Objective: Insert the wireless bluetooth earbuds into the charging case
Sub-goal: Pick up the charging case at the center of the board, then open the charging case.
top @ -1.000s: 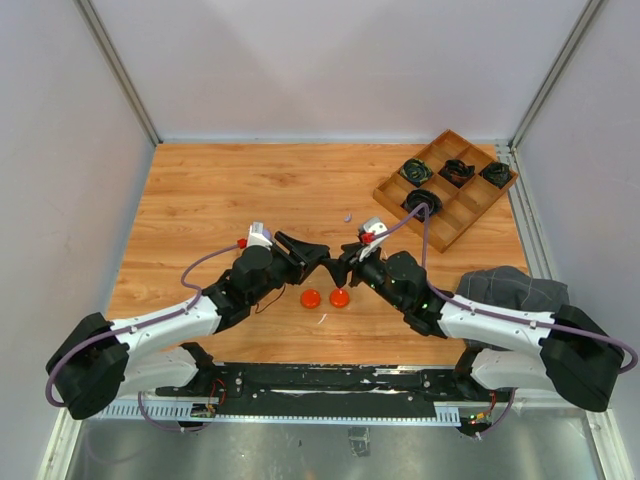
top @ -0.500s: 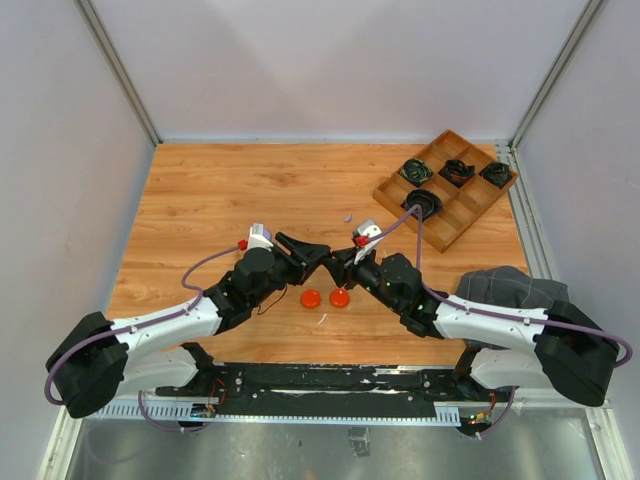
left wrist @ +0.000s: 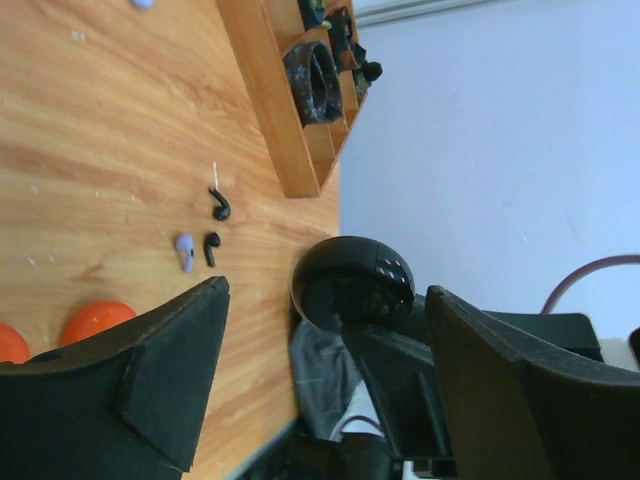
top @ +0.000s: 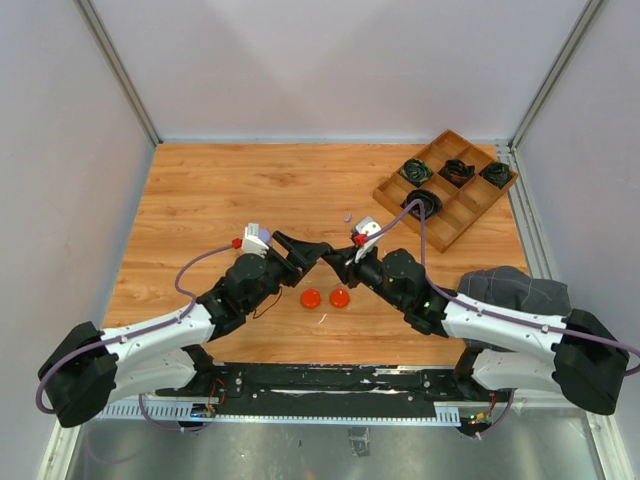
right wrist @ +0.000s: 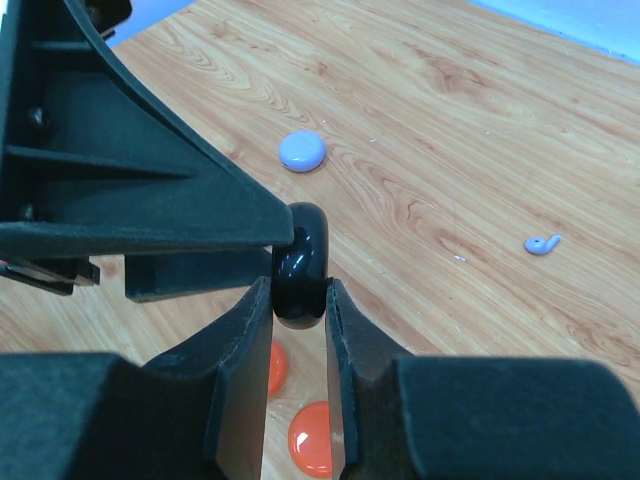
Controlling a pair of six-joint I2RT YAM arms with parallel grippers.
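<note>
A glossy black round charging case [right wrist: 301, 262] hangs above the table, and my right gripper [right wrist: 298, 290] is shut on it. In the left wrist view the same case [left wrist: 350, 285] sits between the spread fingers of my left gripper [left wrist: 328, 290], which is open and not touching it. The two grippers meet tip to tip at mid-table, left gripper [top: 322, 250] and right gripper [top: 338, 258]. On the wood lie a lilac earbud [left wrist: 185, 250] and two black earbuds [left wrist: 211, 247] [left wrist: 221, 207]. The right wrist view shows one lilac earbud [right wrist: 541, 244].
Two orange discs [top: 311, 298] [top: 340, 297] lie below the grippers, and a lilac disc [top: 347, 216] lies just beyond them. A wooden compartment tray [top: 445, 215] with coiled black cables stands at the back right. A grey cloth [top: 510, 290] lies at the right edge.
The right gripper has closed on the black case while the left gripper has opened and released it. Both grippers have stayed nearly in place.
</note>
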